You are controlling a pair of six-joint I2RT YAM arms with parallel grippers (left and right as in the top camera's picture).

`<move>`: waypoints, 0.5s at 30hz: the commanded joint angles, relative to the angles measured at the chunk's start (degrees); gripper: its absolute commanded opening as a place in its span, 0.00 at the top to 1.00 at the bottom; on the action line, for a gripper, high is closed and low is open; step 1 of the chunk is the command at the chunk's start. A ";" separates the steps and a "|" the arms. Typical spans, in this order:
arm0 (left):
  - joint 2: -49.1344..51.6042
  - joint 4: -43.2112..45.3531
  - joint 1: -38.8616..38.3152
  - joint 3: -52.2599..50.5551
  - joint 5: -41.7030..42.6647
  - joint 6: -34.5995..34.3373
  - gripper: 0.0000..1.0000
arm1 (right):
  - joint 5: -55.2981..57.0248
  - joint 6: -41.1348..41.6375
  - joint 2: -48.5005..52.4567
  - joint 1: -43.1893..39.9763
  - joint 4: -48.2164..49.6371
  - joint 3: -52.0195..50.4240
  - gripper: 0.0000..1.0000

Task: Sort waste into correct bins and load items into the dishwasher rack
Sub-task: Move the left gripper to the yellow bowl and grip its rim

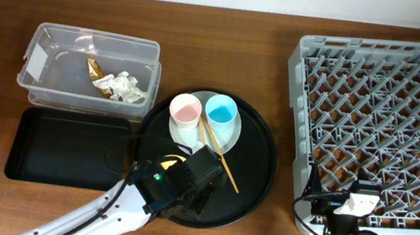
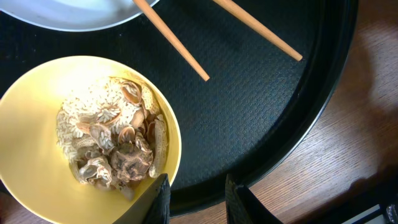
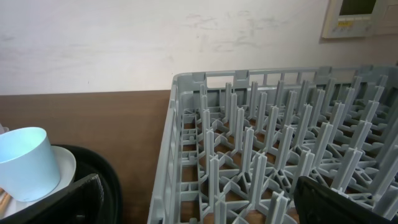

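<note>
The small yellow bowl (image 2: 37, 124) holds tan-brown food scraps (image 2: 115, 146) and stands on the round black tray (image 2: 261, 112). My left gripper (image 2: 196, 202) is open a little beside the bowl's rim, one finger against the rim and only tray edge and wood in its gap. Overhead, it (image 1: 199, 183) covers most of the bowl (image 1: 171, 161). The chopsticks (image 1: 217, 156) lie across the pale plate (image 1: 223, 138), which carries the pink cup (image 1: 185, 111) and blue cup (image 1: 221, 111). The wrapper (image 1: 99, 75) and napkin (image 1: 128, 88) lie in the clear tub (image 1: 56, 38). My right gripper (image 3: 205, 205) is wide open and empty at the dishwasher rack's (image 1: 383, 117) near left corner.
The black rectangular tray (image 1: 70, 147) lies in front of the clear tub, left of the round tray. The right wrist view shows the blue cup (image 3: 22, 162) and plate edge (image 3: 62, 168) to the left of the rack (image 3: 261, 143). A wall runs behind the table.
</note>
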 commanded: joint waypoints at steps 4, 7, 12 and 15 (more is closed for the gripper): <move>0.13 0.33 -0.33 -0.61 -1.03 -0.74 0.70 | 0.28 0.02 -0.28 0.35 -0.24 -0.31 0.01; 0.13 0.44 -0.33 -0.66 -0.98 -0.76 0.70 | 0.28 0.02 -0.28 0.35 -0.22 -0.31 0.01; 0.20 2.21 -0.33 -2.78 -0.98 -0.76 0.70 | 0.26 0.02 -0.28 0.35 -0.24 -0.31 0.01; 0.35 3.56 -0.33 -3.93 -0.79 -0.79 0.70 | 0.28 0.02 -0.28 0.35 -0.22 -0.31 0.01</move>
